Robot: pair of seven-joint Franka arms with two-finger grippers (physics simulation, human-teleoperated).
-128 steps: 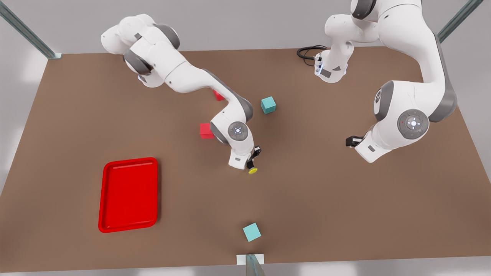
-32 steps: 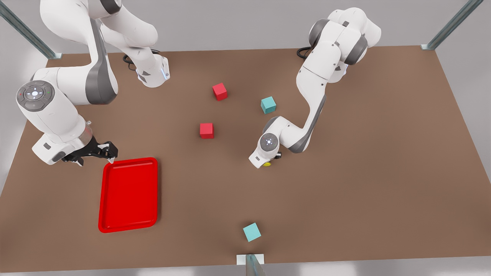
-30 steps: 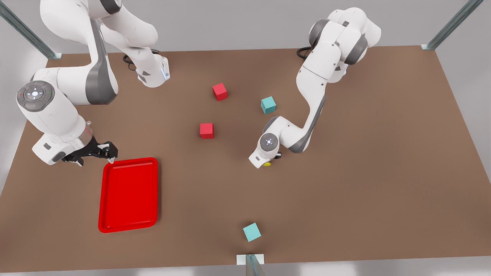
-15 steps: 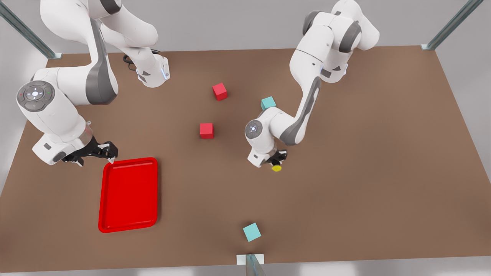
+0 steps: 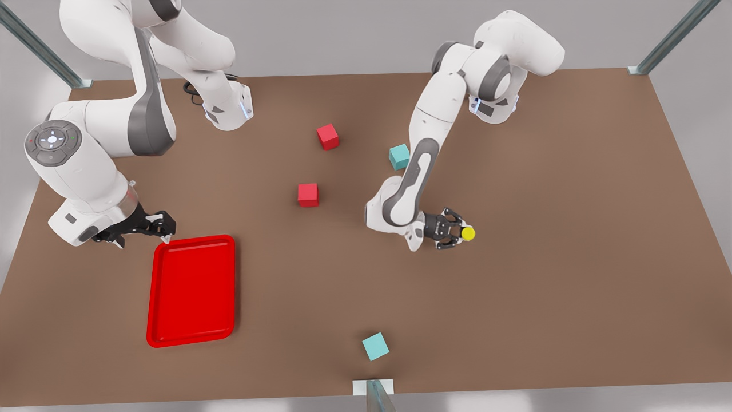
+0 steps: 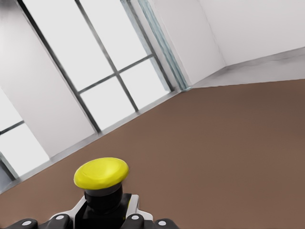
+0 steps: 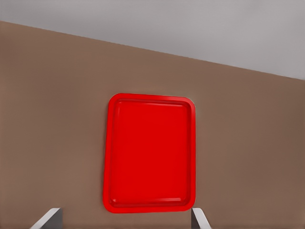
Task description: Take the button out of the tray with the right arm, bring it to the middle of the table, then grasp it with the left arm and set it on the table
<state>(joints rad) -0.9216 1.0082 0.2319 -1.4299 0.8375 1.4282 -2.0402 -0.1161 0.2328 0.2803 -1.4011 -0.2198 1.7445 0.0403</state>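
Observation:
The button (image 5: 468, 233), yellow cap on a dark body, is held off the table (image 5: 572, 274) by my left gripper (image 5: 456, 233), which is shut on its body and lies nearly level, right of centre in the front view. In the left wrist view the button (image 6: 101, 171) sticks out of the left gripper (image 6: 106, 217) with its cap facing outward. My right gripper (image 5: 164, 224) hangs open just beyond the far corner of the red tray (image 5: 191, 289), at the front view's left. The right wrist view looks down on the tray (image 7: 150, 152), which holds nothing, between the open fingertips (image 7: 48, 218).
Two red cubes (image 5: 327, 137) (image 5: 308, 194) sit left of the left arm. One teal cube (image 5: 400, 156) lies beside that arm's forearm and another (image 5: 375, 346) near the front edge. Metal posts stand at the table corners.
The left gripper has risen from the table with the button and swung toward the front view's right, turning level. The right arm, which held the button at the centre earlier, now waits by the tray.

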